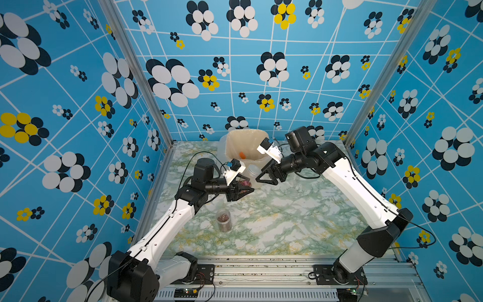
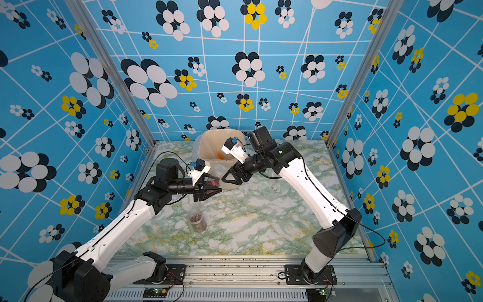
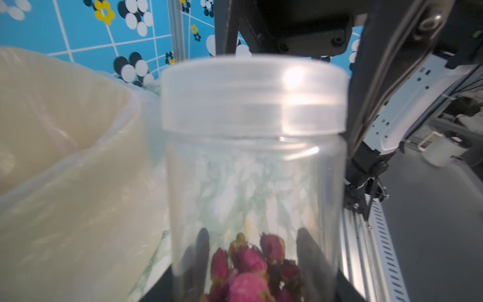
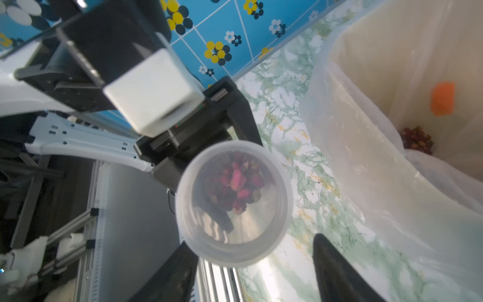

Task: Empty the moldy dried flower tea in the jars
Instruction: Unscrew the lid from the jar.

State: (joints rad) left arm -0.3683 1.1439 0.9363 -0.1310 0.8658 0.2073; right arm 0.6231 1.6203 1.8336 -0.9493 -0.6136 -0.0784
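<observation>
My left fingers (image 1: 239, 193) are clenched round the jar (image 3: 256, 183) of rosebud tea (image 3: 248, 272), just before the bin (image 1: 243, 143). The jar's long axis points lid-first (lid (image 4: 234, 204) still on) at my nearer right fingers (image 1: 265, 175), spread and empty.

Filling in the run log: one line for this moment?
left hand: grips lidded jar | right hand: open at lid | bin: some tea inside

The left wrist view cuts the rosebud jar (image 3: 256, 188) off at its base, lid (image 3: 253, 96) blurred; in a top view the left gripper (image 1: 244, 190) seemingly covers its bottom.
</observation>
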